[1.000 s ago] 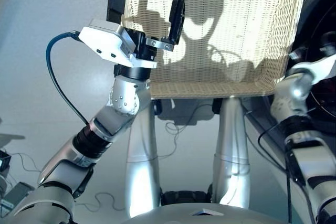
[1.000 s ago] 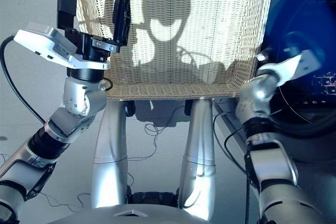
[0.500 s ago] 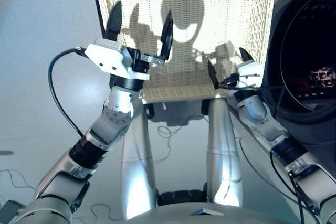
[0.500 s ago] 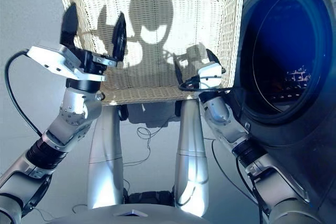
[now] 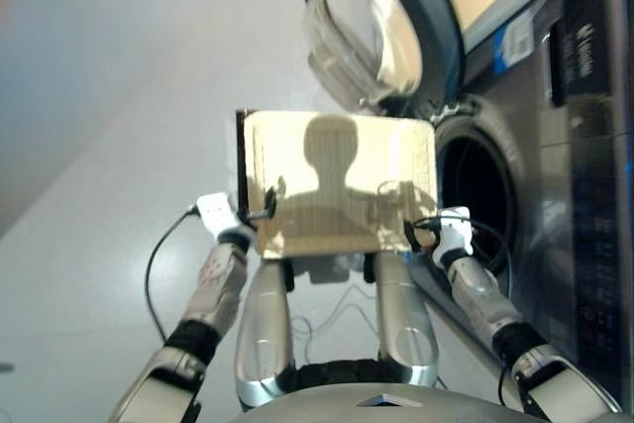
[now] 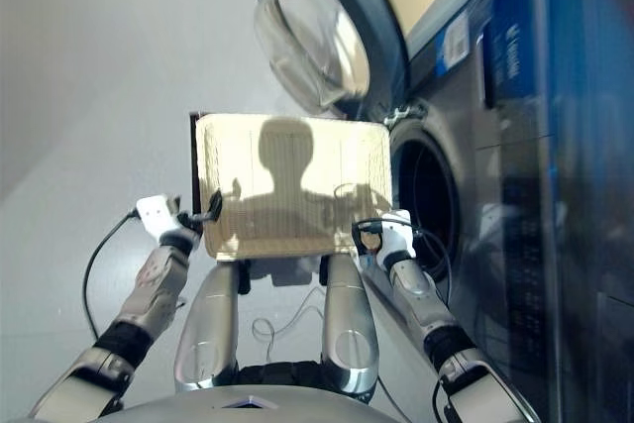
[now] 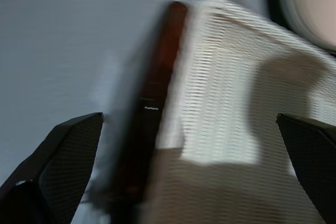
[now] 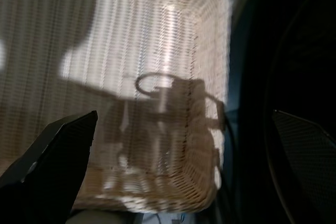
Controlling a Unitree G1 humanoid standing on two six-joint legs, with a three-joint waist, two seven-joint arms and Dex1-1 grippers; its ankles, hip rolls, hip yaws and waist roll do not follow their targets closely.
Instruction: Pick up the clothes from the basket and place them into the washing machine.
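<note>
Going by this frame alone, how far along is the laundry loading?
The cream-white woven wicker basket holds no clothes, so emptying it looks done. Both the left gripper and the right gripper are open and hold nothing. The dark grey front-loading washing machine has its round porthole door open; its drum is too dark to confirm the clothes inside.

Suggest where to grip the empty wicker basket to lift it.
Probably the low side rims at the near corners, one gripper per side, coming from outside. The wicker basket is shallow with thin rims, and the left gripper and right gripper sit open beside those corners.
</note>
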